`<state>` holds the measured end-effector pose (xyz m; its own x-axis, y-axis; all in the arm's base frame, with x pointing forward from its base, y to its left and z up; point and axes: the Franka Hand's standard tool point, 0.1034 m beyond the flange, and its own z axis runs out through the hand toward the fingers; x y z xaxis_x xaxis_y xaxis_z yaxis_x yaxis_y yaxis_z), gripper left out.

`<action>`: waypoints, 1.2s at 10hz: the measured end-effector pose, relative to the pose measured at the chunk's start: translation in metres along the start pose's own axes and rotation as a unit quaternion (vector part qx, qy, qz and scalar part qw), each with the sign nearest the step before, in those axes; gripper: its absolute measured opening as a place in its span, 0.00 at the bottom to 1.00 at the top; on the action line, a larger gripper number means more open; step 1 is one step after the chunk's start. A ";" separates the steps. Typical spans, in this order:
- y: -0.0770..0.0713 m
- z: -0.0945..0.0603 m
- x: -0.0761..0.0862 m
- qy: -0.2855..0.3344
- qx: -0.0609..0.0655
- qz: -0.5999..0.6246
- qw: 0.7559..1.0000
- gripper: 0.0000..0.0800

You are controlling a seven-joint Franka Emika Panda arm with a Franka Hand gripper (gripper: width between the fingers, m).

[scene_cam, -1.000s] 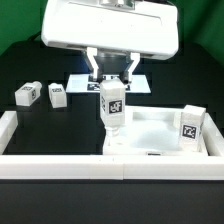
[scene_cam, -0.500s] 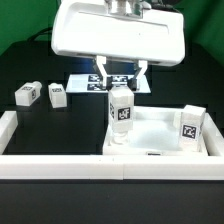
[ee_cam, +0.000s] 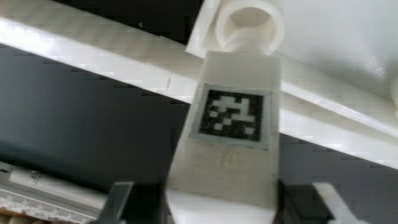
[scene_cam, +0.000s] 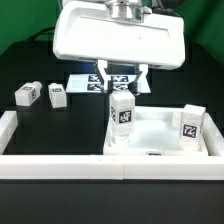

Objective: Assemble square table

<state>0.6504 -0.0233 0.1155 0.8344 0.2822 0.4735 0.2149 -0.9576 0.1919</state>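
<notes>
End effector (scene_cam: 123, 87): closed on the upper end of the held leg (scene_cam: 122, 116), one finger on each flat side, as far as both views show.
Held leg: directly beneath the end effector, upright, its foot at the nearest corner of the table top (scene_cam: 160, 133). Whether it is seated in the corner hole I cannot tell.
Table top: below and beside the end effector, flat on the bench (scene_cam: 40, 128).
Second leg (scene_cam: 190, 124): upright on the table top, well apart from the end effector.
Loose legs: one (scene_cam: 26, 95) and another (scene_cam: 57, 94) lie on the bench, farther out.
Handling: the leg is probably light, stiff, smooth plastic. It is best pinched on opposite flat faces near the top, kept vertical so it does not slip or cock.
</notes>
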 end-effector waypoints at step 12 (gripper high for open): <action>-0.002 0.002 -0.011 -0.010 0.003 -0.003 1.000 0.36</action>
<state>0.6421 -0.0244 0.1086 0.8435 0.2859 0.4546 0.2219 -0.9564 0.1897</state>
